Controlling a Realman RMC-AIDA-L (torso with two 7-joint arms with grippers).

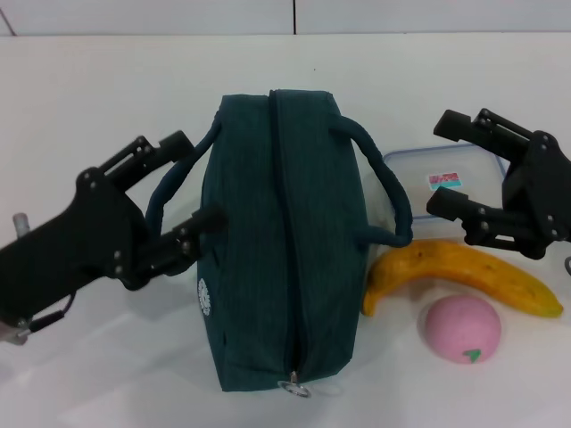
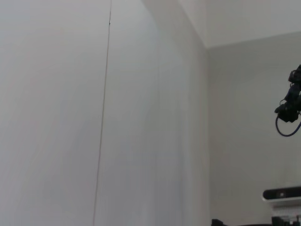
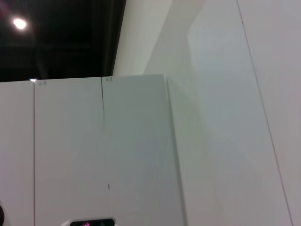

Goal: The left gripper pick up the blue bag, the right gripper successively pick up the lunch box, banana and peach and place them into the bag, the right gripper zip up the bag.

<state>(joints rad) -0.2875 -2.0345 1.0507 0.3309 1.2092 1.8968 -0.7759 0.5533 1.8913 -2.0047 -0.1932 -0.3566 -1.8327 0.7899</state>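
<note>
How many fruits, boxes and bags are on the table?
Fruits: 2, a banana and a peach
Boxes: 1, the lunch box
Bags: 1, the bag
Total: 4

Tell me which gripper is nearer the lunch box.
Right. The right gripper hangs open over the lunch box, beside the bag. The left gripper is open at the bag's left side, around its left handle.

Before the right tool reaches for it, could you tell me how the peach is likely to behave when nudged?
The peach looks round and smooth, so it would probably roll if pushed. It lies just beside the banana, which may stop it rolling that way. It could slip from the open right tool.
</note>
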